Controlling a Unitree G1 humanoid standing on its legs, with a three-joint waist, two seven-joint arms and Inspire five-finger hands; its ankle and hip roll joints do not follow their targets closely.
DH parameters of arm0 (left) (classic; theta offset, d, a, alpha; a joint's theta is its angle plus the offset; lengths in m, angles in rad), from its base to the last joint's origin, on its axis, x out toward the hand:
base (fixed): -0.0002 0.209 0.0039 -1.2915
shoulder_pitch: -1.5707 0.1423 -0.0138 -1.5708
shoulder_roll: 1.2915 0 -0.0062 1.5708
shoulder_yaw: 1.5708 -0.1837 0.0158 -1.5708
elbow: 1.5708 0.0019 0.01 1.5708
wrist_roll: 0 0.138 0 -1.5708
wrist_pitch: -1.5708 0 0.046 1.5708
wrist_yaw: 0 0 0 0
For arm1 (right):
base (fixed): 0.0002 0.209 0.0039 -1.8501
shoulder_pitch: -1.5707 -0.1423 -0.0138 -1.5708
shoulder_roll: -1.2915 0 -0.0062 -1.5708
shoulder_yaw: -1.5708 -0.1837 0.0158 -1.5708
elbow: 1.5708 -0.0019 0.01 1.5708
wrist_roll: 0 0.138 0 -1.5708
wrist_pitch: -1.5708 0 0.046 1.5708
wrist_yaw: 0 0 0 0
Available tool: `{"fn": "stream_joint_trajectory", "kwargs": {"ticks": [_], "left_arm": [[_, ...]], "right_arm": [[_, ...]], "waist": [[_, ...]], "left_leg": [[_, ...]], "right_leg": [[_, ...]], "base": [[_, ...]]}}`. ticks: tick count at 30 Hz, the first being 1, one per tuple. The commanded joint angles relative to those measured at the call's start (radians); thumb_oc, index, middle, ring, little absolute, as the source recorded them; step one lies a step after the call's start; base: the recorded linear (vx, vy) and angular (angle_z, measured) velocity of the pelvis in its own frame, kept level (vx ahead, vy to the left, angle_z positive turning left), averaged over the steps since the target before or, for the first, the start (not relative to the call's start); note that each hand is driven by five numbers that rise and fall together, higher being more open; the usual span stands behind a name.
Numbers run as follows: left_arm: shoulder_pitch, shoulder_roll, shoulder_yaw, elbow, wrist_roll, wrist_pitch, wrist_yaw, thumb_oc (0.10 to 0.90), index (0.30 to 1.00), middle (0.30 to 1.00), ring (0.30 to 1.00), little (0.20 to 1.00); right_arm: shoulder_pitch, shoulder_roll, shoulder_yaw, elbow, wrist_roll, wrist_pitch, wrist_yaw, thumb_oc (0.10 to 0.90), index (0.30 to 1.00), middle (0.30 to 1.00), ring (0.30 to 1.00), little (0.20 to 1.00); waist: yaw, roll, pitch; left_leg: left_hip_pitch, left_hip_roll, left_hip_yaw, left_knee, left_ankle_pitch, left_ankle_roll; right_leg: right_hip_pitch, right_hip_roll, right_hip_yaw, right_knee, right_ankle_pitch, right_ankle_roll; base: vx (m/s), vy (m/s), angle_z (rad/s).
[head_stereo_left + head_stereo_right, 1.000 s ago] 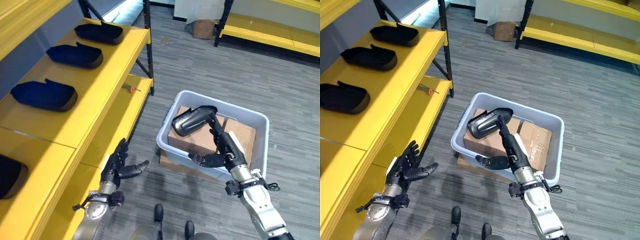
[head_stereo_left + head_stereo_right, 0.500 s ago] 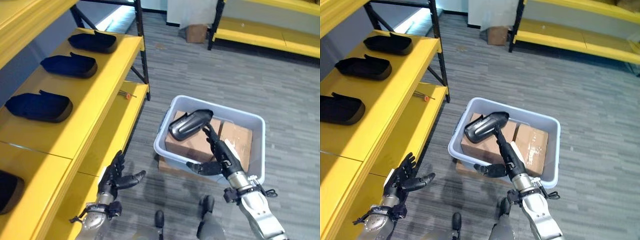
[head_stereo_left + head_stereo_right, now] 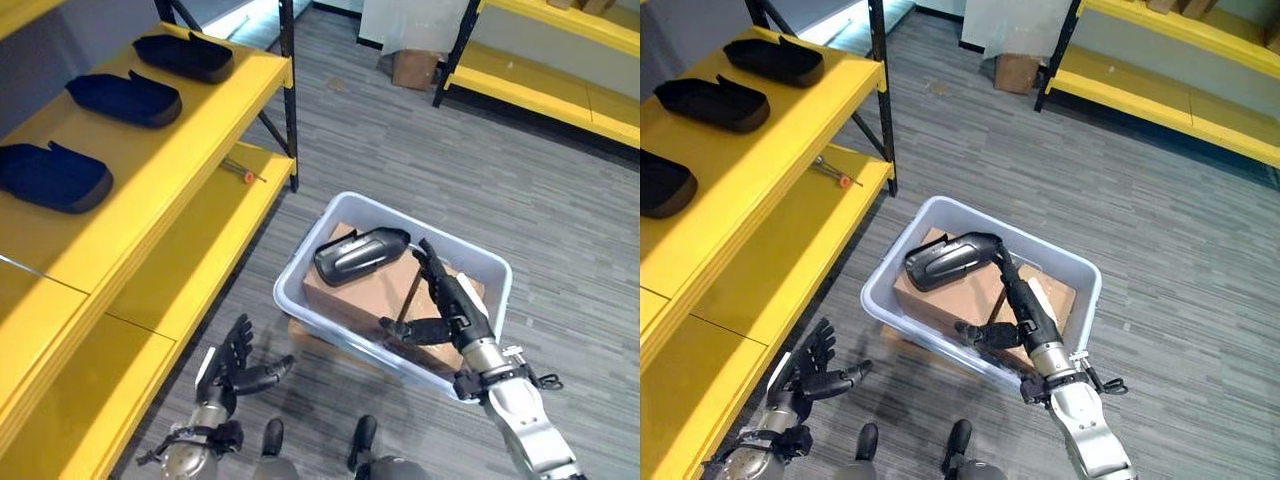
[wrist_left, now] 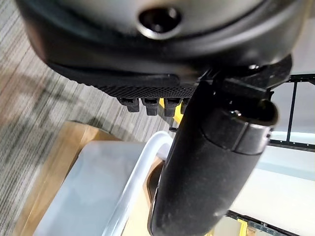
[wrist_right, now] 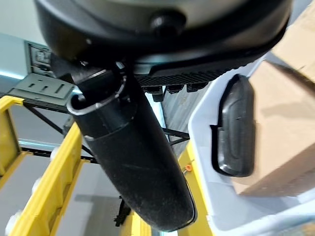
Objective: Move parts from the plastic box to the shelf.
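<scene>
Right hand [image 3: 450, 305], fingers straight and empty, reaches for the black part [image 3: 358, 254] at 10 o'clock in the box [image 3: 300, 300]; left hand [image 3: 232, 370] idles, spread open.

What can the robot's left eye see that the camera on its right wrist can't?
The left eye view alone takes in the dark parts lying on the yellow shelf, a small tool on the lower level, the left robot hand open low beside the shelf, and the grey floor. The right wrist view alone gives a very close look at the right robot hand, open, with its thumb large. Both show the plastic box, the cardboard box inside it and the dark part lying on top.
</scene>
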Motion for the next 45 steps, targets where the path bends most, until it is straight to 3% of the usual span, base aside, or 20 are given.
{"fn": "stream_joint_trajectory", "kwargs": {"ticks": [1,4,13,17,21,28,35,45], "left_arm": [[-0.045,0.053,0.045,-0.114,-0.027,-0.074,-0.006,0.9,1.0,1.0,1.0,1.0],[-0.051,0.061,0.033,-0.123,-0.033,-0.07,0.005,0.9,1.0,1.0,1.0,1.0],[-0.1,0.089,-0.03,-0.126,-0.067,-0.065,0.033,0.9,1.0,1.0,1.0,1.0],[-0.128,0.087,-0.087,-0.115,-0.1,-0.047,0.07,0.9,1.0,1.0,1.0,1.0],[-0.156,0.09,-0.144,-0.114,-0.126,-0.043,0.103,0.9,1.0,1.0,1.0,1.0],[-0.186,0.084,-0.217,-0.119,-0.14,-0.042,0.137,0.9,1.0,1.0,1.0,1.0],[-0.225,0.077,-0.289,-0.113,-0.139,-0.045,0.157,0.9,1.0,1.0,1.0,1.0],[-0.26,0.071,-0.314,-0.118,-0.101,-0.062,0.179,0.9,1.0,1.0,1.0,1.0]], "right_arm": [[-0.122,-0.034,-0.025,-0.072,0.034,-0.098,-0.056,0.9,1.0,1.0,1.0,1.0],[-0.17,-0.008,-0.011,-0.028,0.068,-0.092,-0.091,0.9,1.0,1.0,1.0,1.0],[-0.383,0.113,0.024,0.201,0.223,-0.089,-0.231,0.9,1.0,1.0,1.0,1.0],[-0.513,0.236,-0.011,0.296,0.457,-0.148,-0.338,0.9,1.0,1.0,1.0,1.0],[-0.659,0.301,-0.039,0.333,0.529,-0.188,-0.426,0.9,1.0,1.0,1.0,1.0],[-0.783,0.359,-0.109,0.349,0.513,-0.245,-0.56,0.9,1.0,1.0,1.0,1.0],[-0.89,0.357,-0.193,0.35,0.432,-0.279,-0.696,0.9,1.0,1.0,1.0,1.0],[-0.883,0.318,-0.198,0.273,0.137,-0.206,-0.818,0.9,1.0,1.0,1.0,1.0]], "waist": [[0.025,0.009,0.005],[0.035,0.013,0.024],[0.07,0.056,0.097],[0.081,0.089,0.142],[0.088,0.126,0.185],[0.091,0.171,0.21],[0.096,0.218,0.235],[0.079,0.225,0.27]], "left_leg": [[0.057,0.065,0.037,-0.008,-0.029,-0.008],[0.028,0.064,0.031,-0.008,-0.016,-0.011],[-0.055,0.028,0.025,-0.008,0.006,-0.003],[-0.082,0.007,0.036,-0.008,0.008,0.004],[-0.103,-0.006,0.046,-0.008,0.007,0.009],[-0.128,-0.017,0.046,-0.008,0.008,0.011],[-0.151,-0.031,0.043,-0.008,0.007,0.015],[-0.185,-0.033,0.042,-0.008,0.014,0.021]], "right_leg": [[-0.002,-0.092,-0.024,0.045,-0.029,0.094],[-0.022,-0.096,-0.031,0.048,-0.025,0.094],[-0.098,-0.134,-0.028,0.057,0.007,0.101],[-0.145,-0.153,-0.009,0.075,0.02,0.101],[-0.186,-0.166,0.009,0.094,0.027,0.101],[-0.22,-0.182,0.013,0.113,0.024,0.105],[-0.255,-0.196,0.018,0.139,0.015,0.108],[-0.303,-0.202,0.024,0.16,0.011,0.109]], "base": [[-0.03,-0.03,0.08],[-0.04,-0.007,0.08],[-0.06,0.042,0.05],[-0.07,0.083,-0.02],[-0.05,0.064,-0.12],[0.0,0.01,-0.02],[0.01,0.01,0.01],[0.01,0.003,0.0]]}}
